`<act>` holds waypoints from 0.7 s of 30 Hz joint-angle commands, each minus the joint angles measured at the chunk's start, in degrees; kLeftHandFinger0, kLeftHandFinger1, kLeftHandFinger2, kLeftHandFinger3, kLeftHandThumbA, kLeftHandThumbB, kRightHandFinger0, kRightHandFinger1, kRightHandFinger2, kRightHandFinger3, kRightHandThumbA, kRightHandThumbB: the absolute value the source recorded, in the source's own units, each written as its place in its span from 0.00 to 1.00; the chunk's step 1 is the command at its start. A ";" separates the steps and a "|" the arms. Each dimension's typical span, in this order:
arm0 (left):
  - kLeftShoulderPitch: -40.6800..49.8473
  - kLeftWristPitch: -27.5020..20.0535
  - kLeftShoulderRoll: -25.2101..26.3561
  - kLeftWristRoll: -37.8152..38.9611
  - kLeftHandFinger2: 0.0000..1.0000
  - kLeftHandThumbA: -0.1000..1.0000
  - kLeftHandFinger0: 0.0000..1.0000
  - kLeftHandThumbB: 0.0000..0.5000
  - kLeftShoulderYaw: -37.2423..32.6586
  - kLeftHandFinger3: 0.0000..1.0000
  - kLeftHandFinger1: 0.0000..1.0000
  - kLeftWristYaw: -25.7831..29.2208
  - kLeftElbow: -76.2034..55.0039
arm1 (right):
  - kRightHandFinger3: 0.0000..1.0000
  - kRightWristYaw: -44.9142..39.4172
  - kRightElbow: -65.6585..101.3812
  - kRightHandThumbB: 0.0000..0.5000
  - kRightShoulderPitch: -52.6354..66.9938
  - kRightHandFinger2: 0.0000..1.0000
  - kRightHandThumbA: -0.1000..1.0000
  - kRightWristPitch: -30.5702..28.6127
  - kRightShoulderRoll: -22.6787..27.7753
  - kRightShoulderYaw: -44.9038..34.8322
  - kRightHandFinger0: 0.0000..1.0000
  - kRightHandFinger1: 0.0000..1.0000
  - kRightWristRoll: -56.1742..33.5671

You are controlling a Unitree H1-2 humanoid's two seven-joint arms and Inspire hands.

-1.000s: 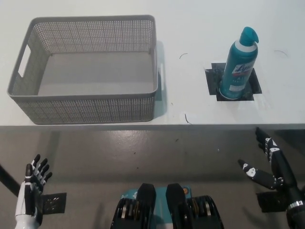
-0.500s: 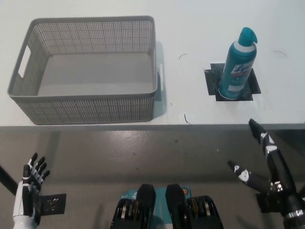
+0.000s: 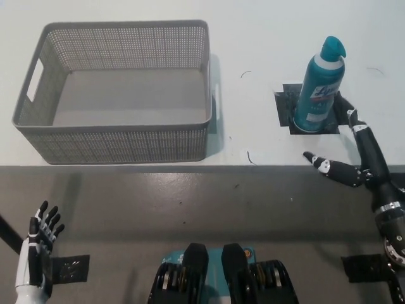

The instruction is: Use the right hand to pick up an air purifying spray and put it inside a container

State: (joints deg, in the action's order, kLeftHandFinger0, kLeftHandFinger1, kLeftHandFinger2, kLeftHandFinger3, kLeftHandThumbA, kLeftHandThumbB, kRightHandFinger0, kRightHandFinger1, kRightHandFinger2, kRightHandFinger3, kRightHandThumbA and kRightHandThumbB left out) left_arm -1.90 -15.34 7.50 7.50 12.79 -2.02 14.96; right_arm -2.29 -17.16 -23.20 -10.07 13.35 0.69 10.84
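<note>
A teal air purifying spray can (image 3: 321, 85) stands upright on a black square mark on the white table (image 3: 266, 38), at the right. My black right hand (image 3: 354, 158) is open at the table's front edge, just below and to the right of the can, not touching it. A grey perforated basket (image 3: 114, 88) sits on the left of the table with nothing in it. My white left hand (image 3: 37, 250) rests open at the lower left, below the table.
The table's front edge (image 3: 190, 166) runs across the middle of the picture, with grey floor below it. Black tape marks lie on the floor at the lower left (image 3: 69, 267) and lower right (image 3: 361, 266).
My right hand has risen from below the table edge up and forward to beside the can's base. The left hand has barely moved. The can and basket stay put.
</note>
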 commanded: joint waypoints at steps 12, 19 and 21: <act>-0.15 -1.03 0.57 0.99 1.00 0.94 1.00 0.30 0.63 1.00 1.00 0.48 -2.55 | 1.00 -0.65 -15.53 1.00 -8.89 1.00 1.00 -2.30 -0.36 -4.07 1.00 1.00 -6.88; -0.51 -1.89 0.97 0.39 1.00 0.95 1.00 0.46 0.65 1.00 1.00 0.59 -1.62 | 1.00 0.43 -12.46 1.00 -5.67 1.00 1.00 -3.48 -1.14 -4.16 1.00 1.00 -6.45; -0.12 -1.95 1.05 0.30 1.00 0.96 1.00 0.45 0.46 1.00 1.00 0.31 -1.78 | 1.00 0.35 -11.07 1.00 -5.10 1.00 1.00 -2.58 -1.02 -4.02 1.00 1.00 -6.24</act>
State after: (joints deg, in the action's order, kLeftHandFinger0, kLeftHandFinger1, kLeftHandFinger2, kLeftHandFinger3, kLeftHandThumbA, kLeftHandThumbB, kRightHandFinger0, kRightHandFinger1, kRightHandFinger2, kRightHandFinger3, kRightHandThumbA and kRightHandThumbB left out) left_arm -1.94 -15.28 7.41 7.96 13.01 -1.99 14.20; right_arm -2.47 -31.48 -28.47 -10.61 12.12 -2.54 6.21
